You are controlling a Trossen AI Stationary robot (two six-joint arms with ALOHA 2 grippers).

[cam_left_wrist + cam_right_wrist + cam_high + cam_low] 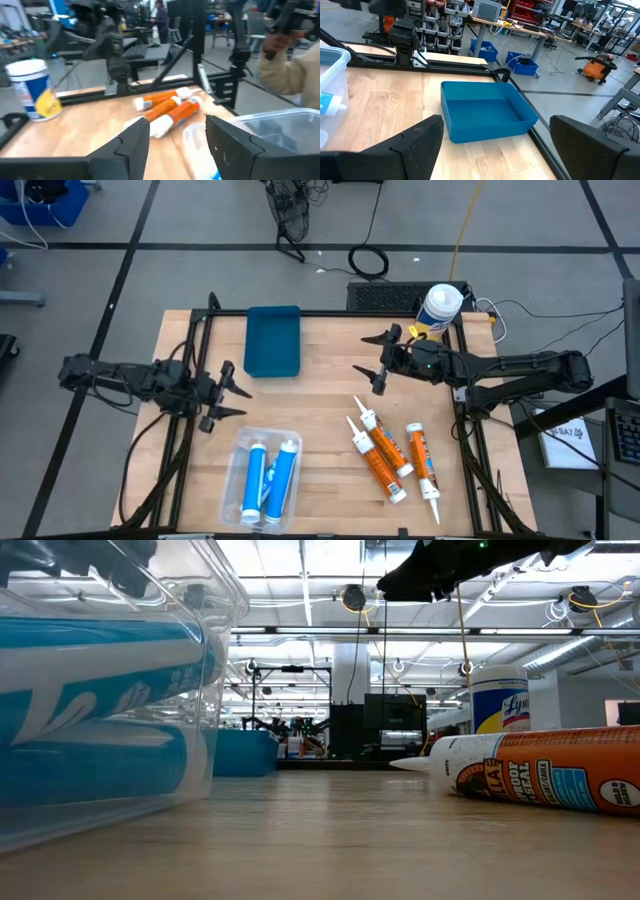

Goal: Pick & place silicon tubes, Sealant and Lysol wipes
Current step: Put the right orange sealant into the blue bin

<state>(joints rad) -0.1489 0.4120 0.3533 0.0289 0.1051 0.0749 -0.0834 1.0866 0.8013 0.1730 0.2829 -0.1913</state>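
Note:
The Lysol wipes canister (440, 308) stands upright on its base at the table's far right corner, also in the low view (498, 698). Three orange sealant tubes (388, 452) lie on their sides at the near right. Three blue tubes (265, 480) lie inside a clear bin (236, 448) near the front edge. My left gripper (238, 398) hovers open at the left, just beyond the bin, pointing across the table with nothing between its fingers (177, 125). My right gripper (368, 357) hovers open right of centre, facing the blue tray (485, 112).
An empty blue tray (272, 340) sits at the far centre. A black frame rail (330, 313) runs around the table. A person's sleeve (287, 70) shows beyond the table's right side. Bare wood lies between the tray, the bin and the orange tubes.

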